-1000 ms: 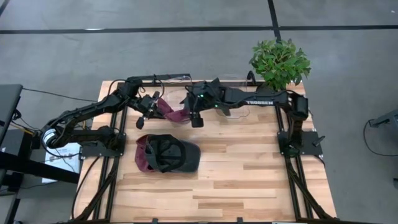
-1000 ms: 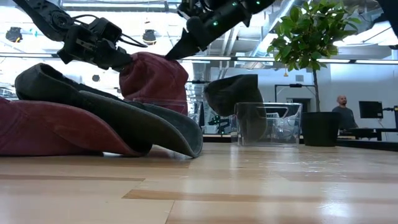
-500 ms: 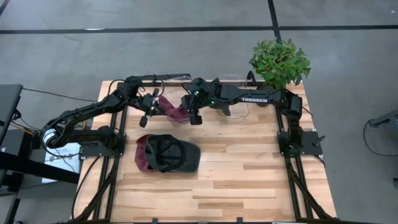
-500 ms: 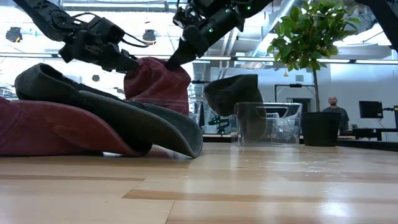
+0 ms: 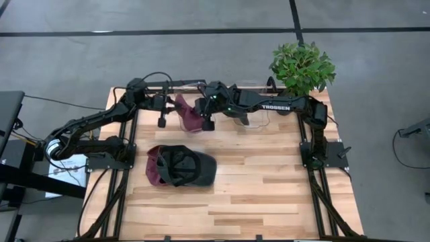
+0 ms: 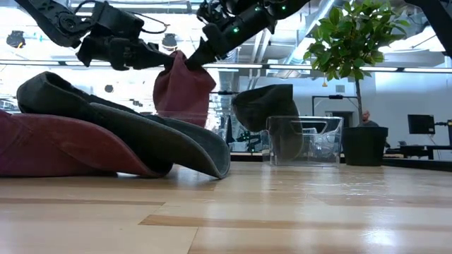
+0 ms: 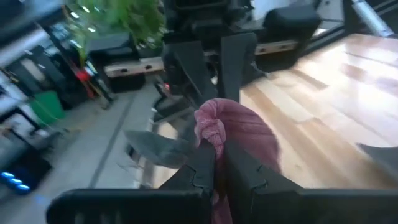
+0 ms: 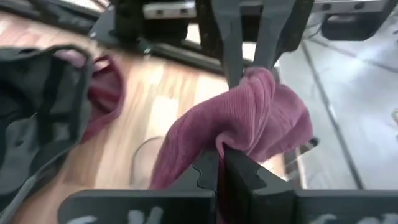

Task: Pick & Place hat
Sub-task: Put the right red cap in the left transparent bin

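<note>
A maroon corduroy hat (image 5: 189, 113) hangs bunched between my two grippers over the far part of the table. My left gripper (image 5: 174, 105) comes at it from the left and my right gripper (image 5: 199, 111) from the right; both are shut on it. In the low view the hat (image 6: 182, 90) hangs below both fingertips, and its lower edge is hidden behind nearer hats. A dark grey hat (image 5: 190, 165) lies on a second maroon hat (image 5: 154, 168) at the table's middle left. My left gripper pinches a gathered fold at the hat's top (image 7: 210, 127) between its two fingers, reaching in nearly level from the table's left. The cloth hangs slack below the fingers. My right gripper pinches a bunched fold of the hat's top (image 8: 235, 138) between its two fingers, slanting down from the right. The hat hangs below it.
A clear box (image 6: 304, 141) stands at the far edge, with another dark hat (image 6: 265, 106) in it. A potted plant (image 5: 302, 67) is at the far right corner. Bare wood lies toward the near edge and the right side.
My right gripper has shut on the hat's top. Both grippers have gone up and a little toward the far edge. The hat, a wide dome before, is now drawn up into a narrow bunch hanging between them.
</note>
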You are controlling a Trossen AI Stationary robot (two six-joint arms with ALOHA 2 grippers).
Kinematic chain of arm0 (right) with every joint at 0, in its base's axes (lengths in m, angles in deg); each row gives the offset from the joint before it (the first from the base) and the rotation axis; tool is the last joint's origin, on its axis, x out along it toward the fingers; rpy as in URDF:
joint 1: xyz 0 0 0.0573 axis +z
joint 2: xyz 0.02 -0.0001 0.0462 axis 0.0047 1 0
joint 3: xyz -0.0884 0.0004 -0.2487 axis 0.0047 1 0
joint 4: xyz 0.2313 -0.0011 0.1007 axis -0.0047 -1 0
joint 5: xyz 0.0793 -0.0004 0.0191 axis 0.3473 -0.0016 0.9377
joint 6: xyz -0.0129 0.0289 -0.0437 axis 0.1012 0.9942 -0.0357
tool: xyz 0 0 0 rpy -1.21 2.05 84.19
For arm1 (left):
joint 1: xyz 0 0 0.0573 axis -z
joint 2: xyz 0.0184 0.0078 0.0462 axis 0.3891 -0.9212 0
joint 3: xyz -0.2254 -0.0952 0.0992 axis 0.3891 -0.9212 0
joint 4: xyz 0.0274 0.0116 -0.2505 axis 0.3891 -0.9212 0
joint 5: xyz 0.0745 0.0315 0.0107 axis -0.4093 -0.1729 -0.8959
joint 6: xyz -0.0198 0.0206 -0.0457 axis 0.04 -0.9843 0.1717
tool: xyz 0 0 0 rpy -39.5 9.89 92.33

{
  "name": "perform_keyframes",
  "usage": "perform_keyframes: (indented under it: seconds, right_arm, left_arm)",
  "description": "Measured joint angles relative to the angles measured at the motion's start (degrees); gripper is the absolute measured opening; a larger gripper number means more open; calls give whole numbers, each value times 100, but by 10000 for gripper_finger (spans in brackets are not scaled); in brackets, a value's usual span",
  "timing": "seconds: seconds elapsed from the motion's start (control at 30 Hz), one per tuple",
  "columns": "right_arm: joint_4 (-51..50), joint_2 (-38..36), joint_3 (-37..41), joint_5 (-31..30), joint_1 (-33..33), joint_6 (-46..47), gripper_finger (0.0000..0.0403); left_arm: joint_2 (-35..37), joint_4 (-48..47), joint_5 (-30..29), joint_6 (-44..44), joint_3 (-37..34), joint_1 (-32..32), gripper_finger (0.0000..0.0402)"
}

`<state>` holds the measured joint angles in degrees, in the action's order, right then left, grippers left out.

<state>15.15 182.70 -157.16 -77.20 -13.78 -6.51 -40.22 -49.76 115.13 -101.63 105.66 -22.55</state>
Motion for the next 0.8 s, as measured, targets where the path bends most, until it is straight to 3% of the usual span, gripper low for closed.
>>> perform_keyframes:
  seconds: [0.23,0.47,0.8]
  right_arm:
    - [440,0,0,-564,0,52,1]
    - [694,102,0,-940,-69,64,1]
    - [749,355,9,-1330,-149,205,0]
  left_arm:
    - [0,583,-347,-16,0,-4,18]
    - [-65,771,-692,-597,0,-4,18]
    - [-975,1584,-687,-1047,0,-35,18]
